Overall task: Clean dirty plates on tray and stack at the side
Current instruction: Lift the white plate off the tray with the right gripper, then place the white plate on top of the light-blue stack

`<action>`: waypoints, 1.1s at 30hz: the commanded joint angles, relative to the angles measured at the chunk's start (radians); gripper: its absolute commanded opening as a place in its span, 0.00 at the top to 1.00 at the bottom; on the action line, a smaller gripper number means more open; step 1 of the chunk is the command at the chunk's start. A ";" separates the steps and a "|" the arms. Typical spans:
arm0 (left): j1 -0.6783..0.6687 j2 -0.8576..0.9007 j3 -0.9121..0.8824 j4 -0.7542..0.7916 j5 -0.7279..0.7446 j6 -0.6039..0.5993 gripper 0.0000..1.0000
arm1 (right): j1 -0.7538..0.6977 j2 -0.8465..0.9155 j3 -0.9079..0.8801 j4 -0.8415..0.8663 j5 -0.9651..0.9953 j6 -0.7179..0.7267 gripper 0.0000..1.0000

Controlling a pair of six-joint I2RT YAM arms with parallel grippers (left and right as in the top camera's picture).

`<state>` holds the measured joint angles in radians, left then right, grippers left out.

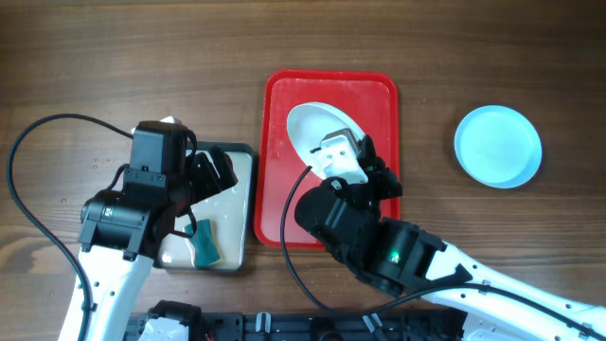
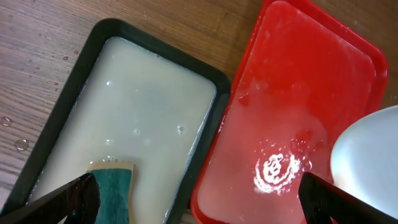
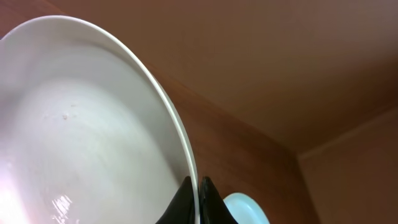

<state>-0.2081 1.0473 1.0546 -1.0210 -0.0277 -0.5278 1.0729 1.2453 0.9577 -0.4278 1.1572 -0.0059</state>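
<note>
Have white plate [image 1: 317,128] tilted up over red tray [image 1: 379,90], pinched at rim only. Risk: thin-edge grip on what looks like a wet plate, so could slip out and drop onto tray on any quick swing toward light blue plate [image 1: 498,145] right of tray. Right gripper [image 3: 198,196] clamped on plate's rim, fingers nearly together. Left gripper [image 2: 199,202] spread wide, holding nothing, hovering over soapy metal pan [image 1: 241,161] left of tray, green sponge [image 1: 204,242] inside.
</note>
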 commanded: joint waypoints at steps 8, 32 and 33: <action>0.005 0.000 0.011 0.003 0.012 0.019 0.00 | 0.006 -0.003 0.006 0.007 0.034 -0.018 0.96; 0.005 0.000 0.011 0.003 0.012 0.019 0.00 | 0.006 -0.003 0.005 -0.007 0.034 -0.019 0.96; 0.005 0.000 0.011 0.003 0.012 0.019 0.00 | 0.006 -0.003 0.005 -0.007 0.034 -0.020 0.96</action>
<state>-0.2085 1.0473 1.0546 -1.0210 -0.0277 -0.5278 1.0729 1.2453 0.9577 -0.4332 1.1576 -0.0250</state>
